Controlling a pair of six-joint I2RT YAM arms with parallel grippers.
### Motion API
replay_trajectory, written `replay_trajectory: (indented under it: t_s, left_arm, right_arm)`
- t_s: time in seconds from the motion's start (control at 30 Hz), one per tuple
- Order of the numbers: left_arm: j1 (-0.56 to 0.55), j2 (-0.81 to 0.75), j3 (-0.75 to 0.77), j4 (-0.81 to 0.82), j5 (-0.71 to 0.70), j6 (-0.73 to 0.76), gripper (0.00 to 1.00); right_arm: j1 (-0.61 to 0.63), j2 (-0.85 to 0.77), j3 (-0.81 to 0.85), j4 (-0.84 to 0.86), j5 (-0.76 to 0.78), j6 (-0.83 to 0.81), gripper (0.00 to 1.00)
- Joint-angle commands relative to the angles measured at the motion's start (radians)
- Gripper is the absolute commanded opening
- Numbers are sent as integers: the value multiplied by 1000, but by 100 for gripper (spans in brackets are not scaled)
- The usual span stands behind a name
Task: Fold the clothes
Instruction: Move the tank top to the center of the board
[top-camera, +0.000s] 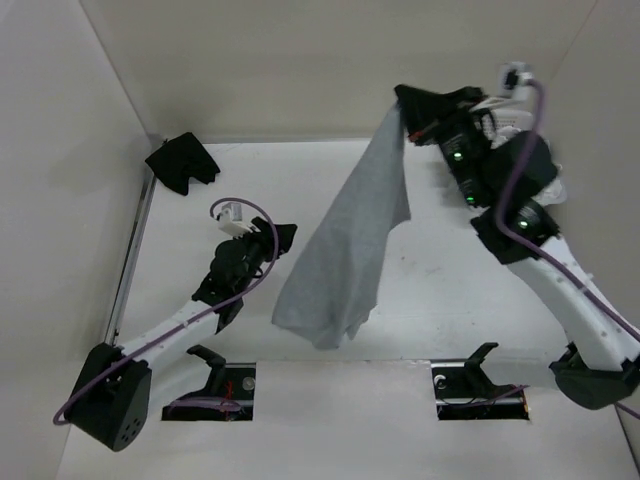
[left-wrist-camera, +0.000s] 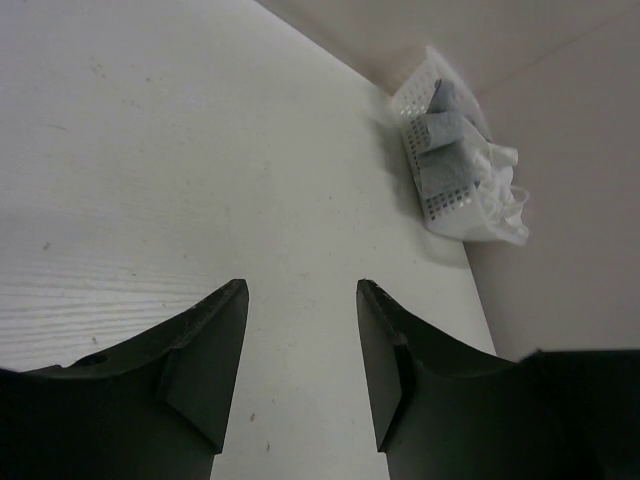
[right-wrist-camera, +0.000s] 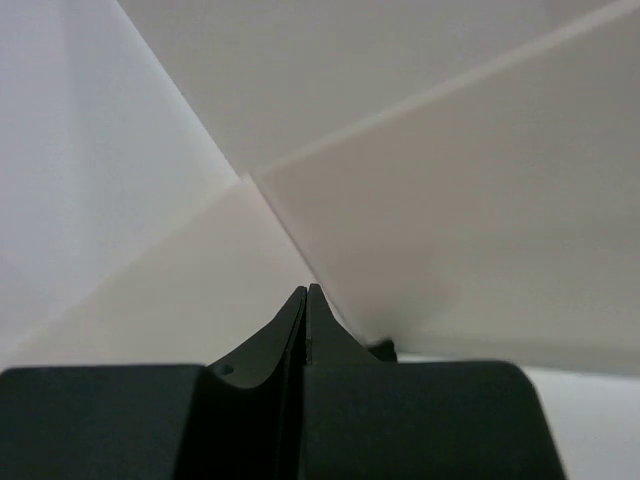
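Above mid-table, the grey tank top (top-camera: 345, 250) hangs from the right gripper (top-camera: 408, 120).
Plain soft cloth drapes long, its lower hem curled toward the near edge of the table (top-camera: 450, 290); a black garment (top-camera: 182, 162) lies well apart, far left. Right jaws clamp its top; the left gripper (top-camera: 283, 240), jaws apart, sits just beside its left edge.

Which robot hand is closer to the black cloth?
Left. The left gripper is just right of the black garment; the right gripper is far across, holding up the grey top.
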Motion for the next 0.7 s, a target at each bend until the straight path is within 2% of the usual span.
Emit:
replay_trajectory:
  t_s: [0.0,0.13,0.2,0.3,0.33,0.47,0.5,0.53,0.57,0.67]
  left_arm:
    - [64,-117,-37,-99,12,-21,44]
    - [188,-232,-68,-241,-19,-30,44]
    - [218,-249,-66,-282,-42,-33,43]
    - [212,-220,-49,-290,-49,-27,43]
    - [205,-206,-42,-290,-46,-22,43]
    - [143,-133,-8,-304,-19,24,39]
    - [114,-113,-2,-311,-22,34,37]
    - [91,-94,4,-322,-25,47,34]
    - [71,-78,14,-336,-28,56,32]
    - [12,-22,38,-387,-34,77,24]
  right_arm:
    - [-21,113,-202,69,-37,81,1]
    - [-88,261,-375,209,-112,228,2]
    - [-126,361,-378,230,-123,275,5]
    - [-197,529,-276,176,-137,319,6]
    - [-212,553,-242,146,-134,322,10]
    - [-220,543,-208,85,-113,270,43]
    - [-217,523,-230,77,-99,234,48]
    - [-208,505,-260,74,-87,208,49]
    - [-185,477,-307,68,-67,177,47]
    - [-134,397,-463,48,-11,149,19]
